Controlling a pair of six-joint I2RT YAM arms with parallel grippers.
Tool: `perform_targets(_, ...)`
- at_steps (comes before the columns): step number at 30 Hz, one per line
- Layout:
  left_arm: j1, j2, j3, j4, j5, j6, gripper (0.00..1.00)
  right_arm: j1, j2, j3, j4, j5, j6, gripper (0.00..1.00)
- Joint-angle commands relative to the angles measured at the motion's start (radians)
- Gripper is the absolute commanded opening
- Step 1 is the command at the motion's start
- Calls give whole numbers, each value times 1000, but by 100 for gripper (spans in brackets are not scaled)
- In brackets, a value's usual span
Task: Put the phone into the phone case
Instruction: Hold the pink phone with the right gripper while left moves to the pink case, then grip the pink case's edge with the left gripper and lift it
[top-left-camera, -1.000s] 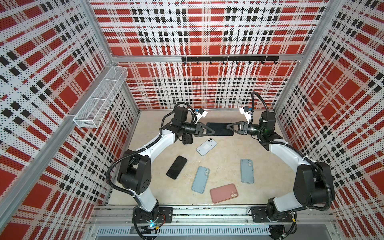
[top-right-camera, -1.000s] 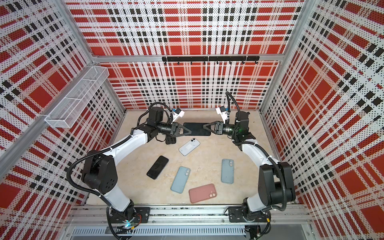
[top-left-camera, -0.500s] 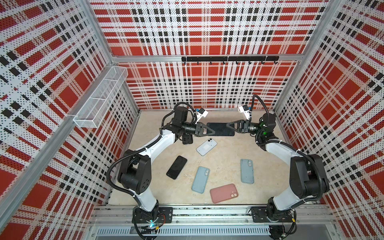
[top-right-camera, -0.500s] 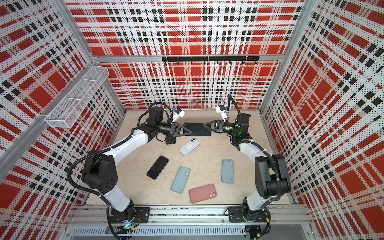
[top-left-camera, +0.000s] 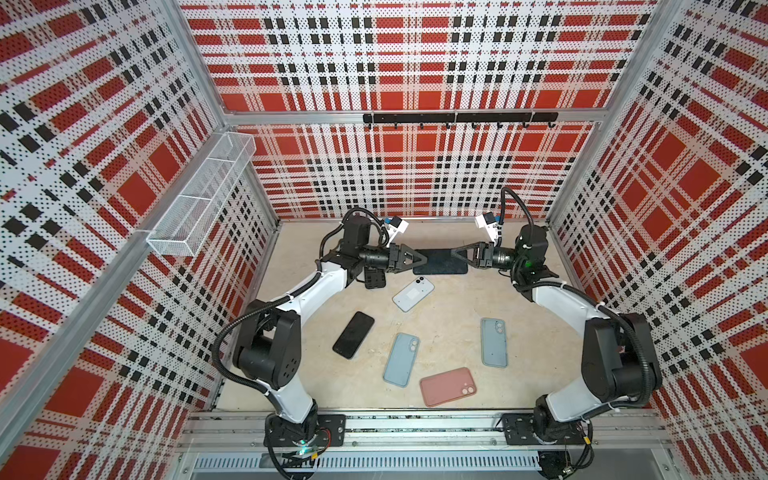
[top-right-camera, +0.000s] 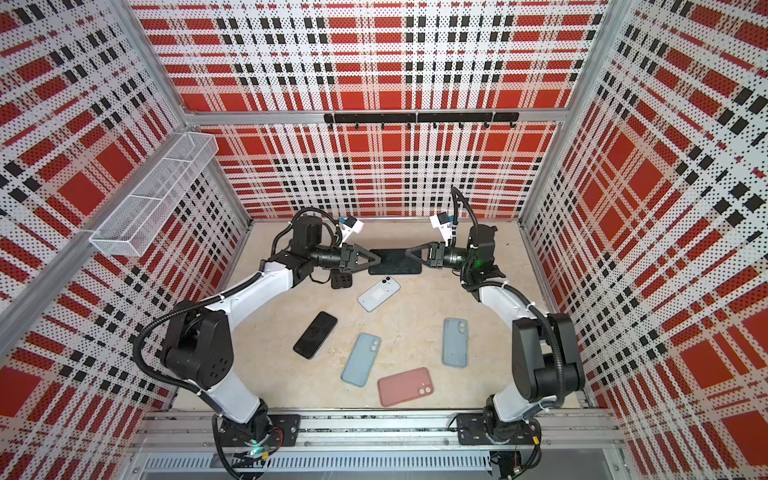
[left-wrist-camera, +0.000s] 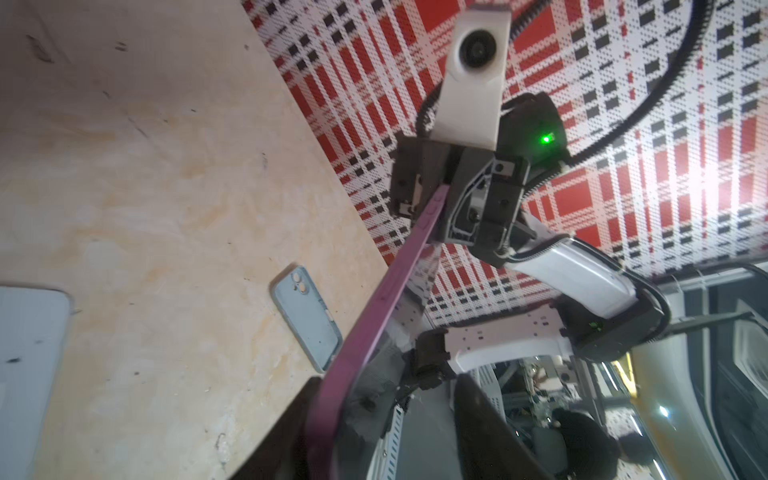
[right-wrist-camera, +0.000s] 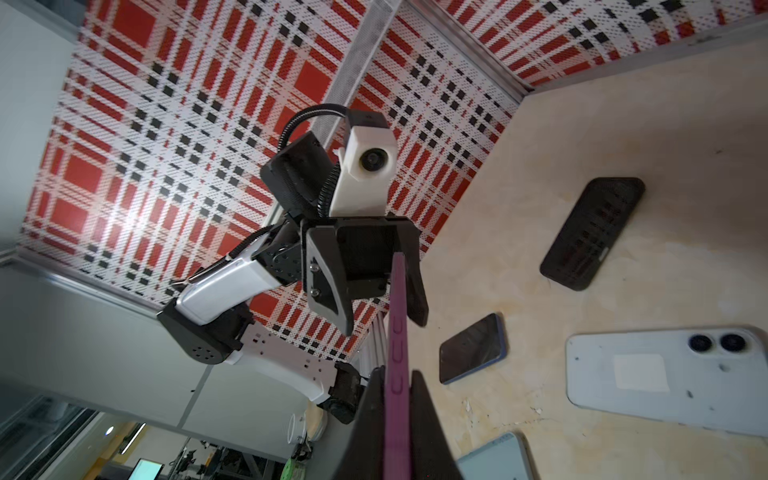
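Since a second ago the left gripper has let its jaws part and the right gripper has clenched. The purple-rimmed phone hangs where it was, level above the back of the table, bridging the two.

Both top views give only its dark upper face. The right wrist view shows the left gripper's fingers released, with a clear gap on one side and the purple rim lying against the other finger. The left wrist view shows the right gripper clamped on the phone's far end, and a glossy face mirroring the plaid wall. Whether the rim is a case I cannot tell. The black case, plain in the right wrist view, is mostly hidden under the left wrist in the top views. The black phone shows its blue edge only in the right wrist view.

Counted:
- Two arms: the left arm and the right arm.
- One wire basket on the left wall.
- One hook rail on the back wall.
- Three phones: the held one, the black one, and a white phone lying camera side up near the held one.
- Four cases, flat and apart on the table: a light-blue case, a second light-blue case, a pink case nearest the arm bases, and the black one.
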Motion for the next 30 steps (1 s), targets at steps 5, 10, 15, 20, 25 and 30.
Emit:
perform_targets(5, 15, -206, -13, -289, -373, 198, 64, 3, -137, 103, -516, 337, -383, 0)
perform_targets(10, -266, -209, 56, -721, -855, 366, 64, 3, -214, 97, -703, 644, -419, 0)
perform_targets(15, -532, -171, -68, -789, -967, 158, 63, 3, -297, 89, -845, 874, -457, 0)
perform_targets(20, -735, -114, -125, -774, -1004, 32, 63, 4, -370, 59, -879, 906, -479, 0)
perform_targets(25, -825, -110, -178, -752, -1015, -85, 62, 3, -449, 20, -879, 896, -478, 0)
perform_targets(30, -874, -73, -231, -714, -975, -158, 62, 3, -505, -7, -873, 861, -467, 0)
